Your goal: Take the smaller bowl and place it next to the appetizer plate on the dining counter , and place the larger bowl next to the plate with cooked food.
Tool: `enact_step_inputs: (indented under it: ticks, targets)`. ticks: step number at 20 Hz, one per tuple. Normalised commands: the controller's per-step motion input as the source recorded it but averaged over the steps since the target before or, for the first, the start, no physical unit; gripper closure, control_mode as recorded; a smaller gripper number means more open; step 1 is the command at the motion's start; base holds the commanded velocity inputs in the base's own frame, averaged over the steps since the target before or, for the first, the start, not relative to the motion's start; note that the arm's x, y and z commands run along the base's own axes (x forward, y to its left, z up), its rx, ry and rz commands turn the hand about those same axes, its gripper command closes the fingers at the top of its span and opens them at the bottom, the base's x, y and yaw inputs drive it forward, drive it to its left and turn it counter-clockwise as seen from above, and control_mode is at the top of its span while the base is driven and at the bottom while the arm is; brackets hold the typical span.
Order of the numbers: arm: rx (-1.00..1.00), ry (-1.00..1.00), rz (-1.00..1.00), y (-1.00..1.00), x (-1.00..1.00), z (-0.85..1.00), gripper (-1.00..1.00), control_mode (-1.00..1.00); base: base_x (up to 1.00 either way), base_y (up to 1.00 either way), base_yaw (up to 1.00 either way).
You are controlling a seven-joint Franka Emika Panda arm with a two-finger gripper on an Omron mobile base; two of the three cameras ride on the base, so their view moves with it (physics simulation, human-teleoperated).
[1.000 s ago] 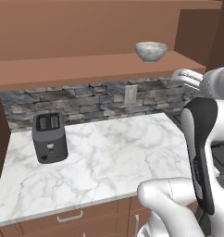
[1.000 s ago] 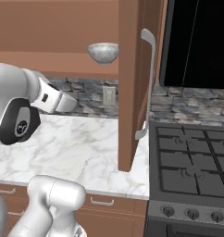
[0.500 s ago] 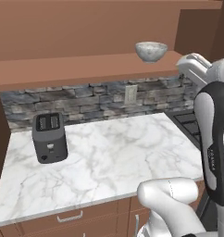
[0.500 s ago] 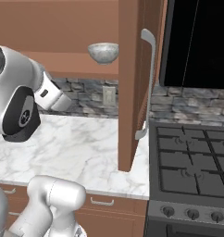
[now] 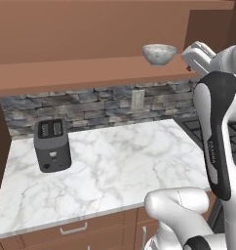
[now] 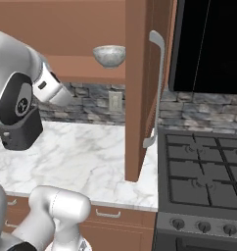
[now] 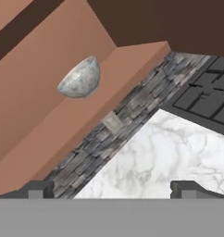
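smaller bowl (image 5: pixel 159 53) is the target of note, though it sits farthest back; entries run near to far. nearest the base: wooden drawers (image 5: pixel 76 229) under the front edge of the marble counter (image 5: pixel 115 166). the counter top is white with grey veins. a dark toaster (image 5: pixel 52 145) stands upright on the counter's left part, close to the stone backsplash (image 5: pixel 90 105). in the right base view the stove (image 6: pixel 201 176) lies just right of the counter, with its knobs along the front, and an open cabinet door (image 6: pixel 140 88) with a pale handle stands edge-on between counter and stove. a wall outlet (image 5: pixel 137 99) is set in the backsplash, below the bowl. the arm rises at the right of the left base view, its wrist lifted to about shelf height, just right of the bowl and apart from it. gripper (image 7: pixel 114 187): the two finger tips show at the bottom of the hand view, spread wide apart with nothing between them, so the jaws are released. the bowl rests upright on the brown cabinet shelf (image 5: pixel 81 73), near the shelf's right end, above the counter; in the hand view, which is rolled, it appears up and left of the tips, well apart from them. dining counter and plates: not seen here.
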Motion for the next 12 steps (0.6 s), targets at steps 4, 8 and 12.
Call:
enact_step_inputs:
  ticks: [4,8,12]
  targets:
    - [0.0,0.02,0.0,-0.21,0.44,0.09,-1.0,-1.0,0.0,0.0,0.0]
    - [0.0,0.01,0.0,-0.15,0.59,0.0,-1.0,-1.0,0.0,0.0,0.0]
    - [0.0,0.0,0.0,0.0,0.61,0.0,-1.0,-1.0,0.0,0.0,0.0]
